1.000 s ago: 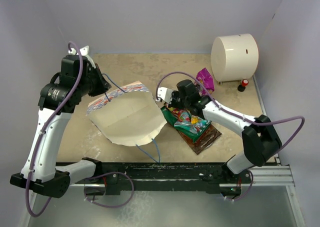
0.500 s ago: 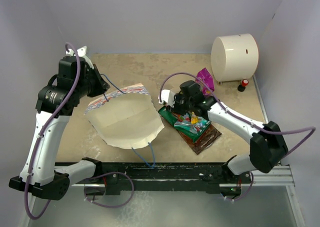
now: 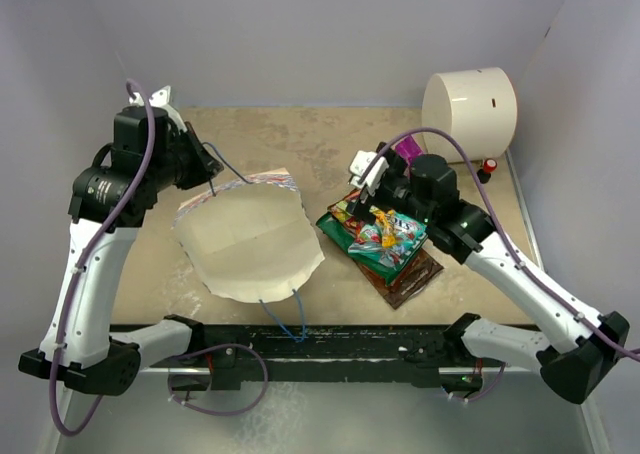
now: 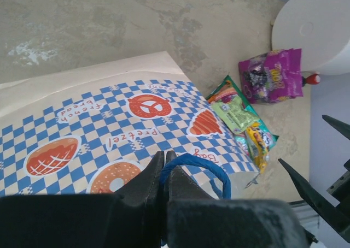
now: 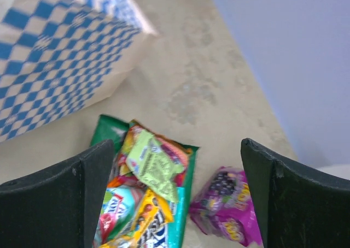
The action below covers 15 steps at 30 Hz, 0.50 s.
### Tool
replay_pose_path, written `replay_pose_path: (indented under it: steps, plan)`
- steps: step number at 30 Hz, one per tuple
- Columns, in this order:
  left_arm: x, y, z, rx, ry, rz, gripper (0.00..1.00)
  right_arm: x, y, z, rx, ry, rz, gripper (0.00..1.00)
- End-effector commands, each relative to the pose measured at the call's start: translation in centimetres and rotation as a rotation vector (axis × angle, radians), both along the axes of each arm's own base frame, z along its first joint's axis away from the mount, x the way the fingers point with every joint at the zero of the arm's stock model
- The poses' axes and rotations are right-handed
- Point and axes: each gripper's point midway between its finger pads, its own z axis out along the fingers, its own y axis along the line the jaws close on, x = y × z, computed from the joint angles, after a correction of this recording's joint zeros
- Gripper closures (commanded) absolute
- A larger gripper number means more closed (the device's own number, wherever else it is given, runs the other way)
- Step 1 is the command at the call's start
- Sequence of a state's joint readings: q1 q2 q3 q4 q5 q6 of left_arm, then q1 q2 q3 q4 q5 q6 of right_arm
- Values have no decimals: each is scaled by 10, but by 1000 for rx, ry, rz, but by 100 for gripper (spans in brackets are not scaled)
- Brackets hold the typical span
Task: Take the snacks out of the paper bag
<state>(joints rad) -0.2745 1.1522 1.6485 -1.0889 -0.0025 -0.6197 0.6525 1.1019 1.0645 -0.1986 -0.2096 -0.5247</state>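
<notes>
The white paper bag lies tilted on the table, its blue-white checkered band facing up. My left gripper is shut on its blue cord handle, fingertips pinched together. The snacks lie in a heap right of the bag: green, yellow, red and brown packets. A magenta pouch lies apart near the cylinder. My right gripper hangs open above the heap's far end, holding nothing.
A large cream cylinder stands at the back right with a small red-capped object beside it. Grey walls close in the left, back and right sides. The bag's second blue handle trails toward the front edge.
My right gripper opened, let go over the snack heap, and rose back to the right. The left gripper kept its hold on the handle; the bag shifted slightly.
</notes>
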Motion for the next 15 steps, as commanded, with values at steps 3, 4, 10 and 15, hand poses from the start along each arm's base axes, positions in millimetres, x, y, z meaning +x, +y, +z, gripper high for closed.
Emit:
replay_pose_path:
  steps: [3, 4, 10, 15]
  plan:
    - [0, -23, 51, -236, -20, 21, 100, 31, -45, 98, 287, -185, -377, 0]
    - [0, -25, 56, -271, -16, 33, 100, 32, -50, 105, 329, -174, -419, 0]
    - [17, -23, 64, -341, -28, 117, 100, 40, -64, 129, 463, -79, -589, 0]
    - [49, -19, 64, -403, -54, 54, 100, 40, -57, 128, 521, 65, -638, 0]
